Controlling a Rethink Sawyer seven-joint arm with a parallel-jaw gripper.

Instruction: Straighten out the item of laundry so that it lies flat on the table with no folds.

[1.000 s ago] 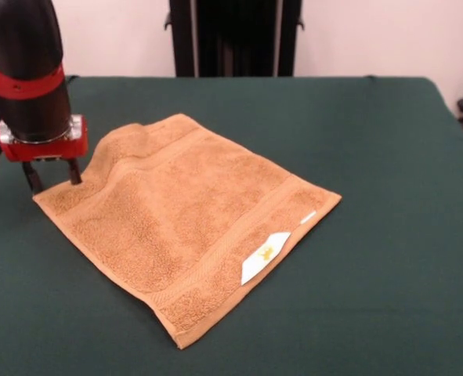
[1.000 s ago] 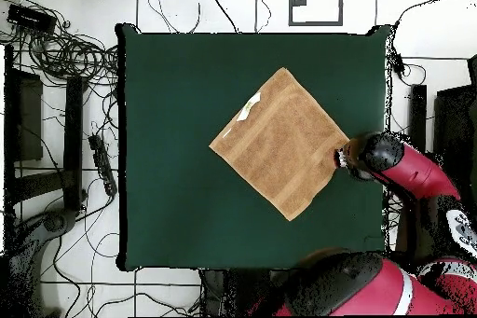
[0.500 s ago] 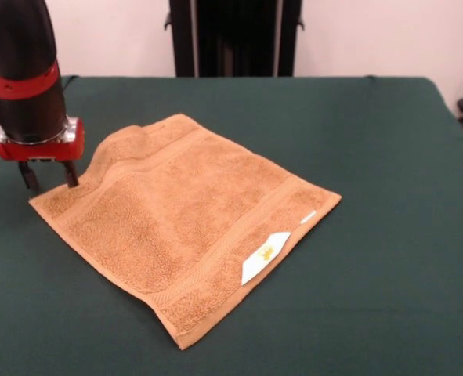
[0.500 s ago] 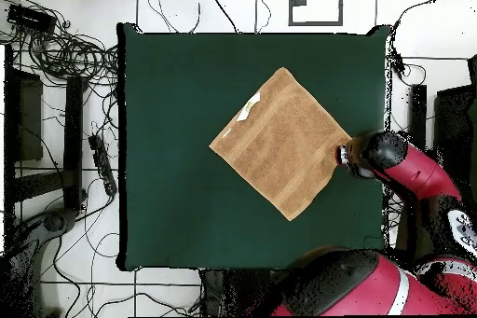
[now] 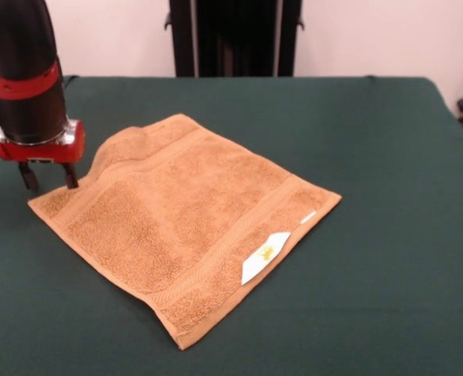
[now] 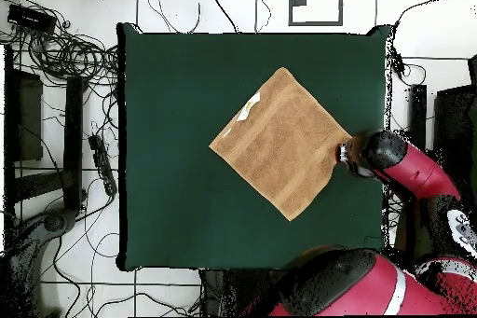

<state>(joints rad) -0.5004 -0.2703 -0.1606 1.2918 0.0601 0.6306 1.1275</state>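
The item of laundry (image 5: 184,211), an orange-tan towel, lies spread as a diamond on the green table (image 5: 372,157). A low hump rises near its far-left edge, and its white label (image 5: 264,254) lies at the near-right edge. My gripper (image 5: 51,180) stands over the towel's left corner. It is open, with one finger on either side of the corner's edge. In the overhead view the towel (image 6: 279,142) lies right of the middle of the table (image 6: 186,100), and the gripper (image 6: 343,154) is at the towel's right corner.
The table's left edge runs close beside the gripper in the front view. Black uprights (image 5: 231,35) stand behind the far edge. Cables (image 6: 65,53) and floor tiles surround the table in the overhead view.
The gripper has shifted slightly left in the front view. The towel's left corner has slid a little left with it.
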